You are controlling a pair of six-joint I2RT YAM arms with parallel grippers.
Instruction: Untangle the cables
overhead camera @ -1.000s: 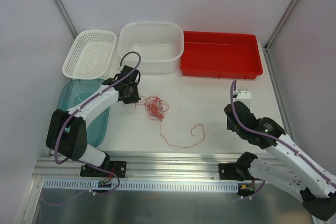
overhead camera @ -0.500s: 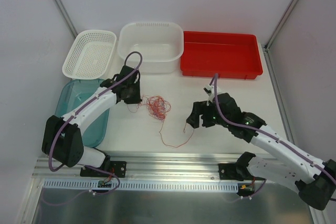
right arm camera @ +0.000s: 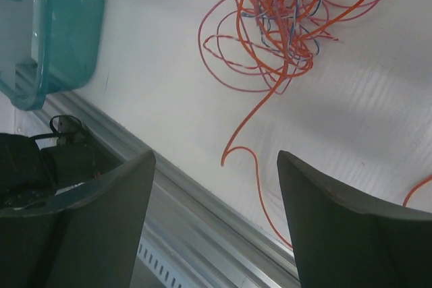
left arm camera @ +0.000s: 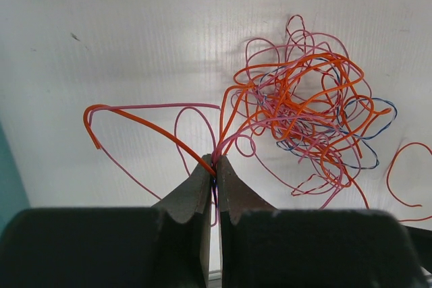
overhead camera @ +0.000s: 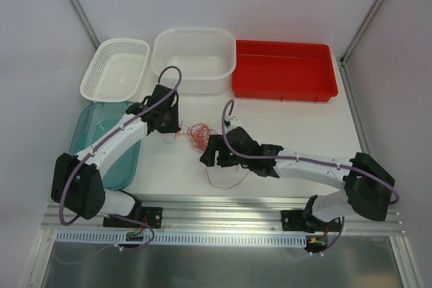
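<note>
Many thin cables (overhead camera: 197, 134) lie tangled near mid-frame, probably light, limp and snag-prone. The left gripper (left arm camera: 214, 166) pinches a few strands; the right gripper (right arm camera: 214, 166) gapes empty nearby. Best grab a loose end.

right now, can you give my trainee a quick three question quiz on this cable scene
1. True or false: the left pincer is shut on strands of the cable tangle.
2. The right pincer is: A open above the table; B shut on a wire; C inside the red tray.
3. What colour is the tub at the table's left edge?
Key: 1 true; 2 A; 3 teal.
</note>
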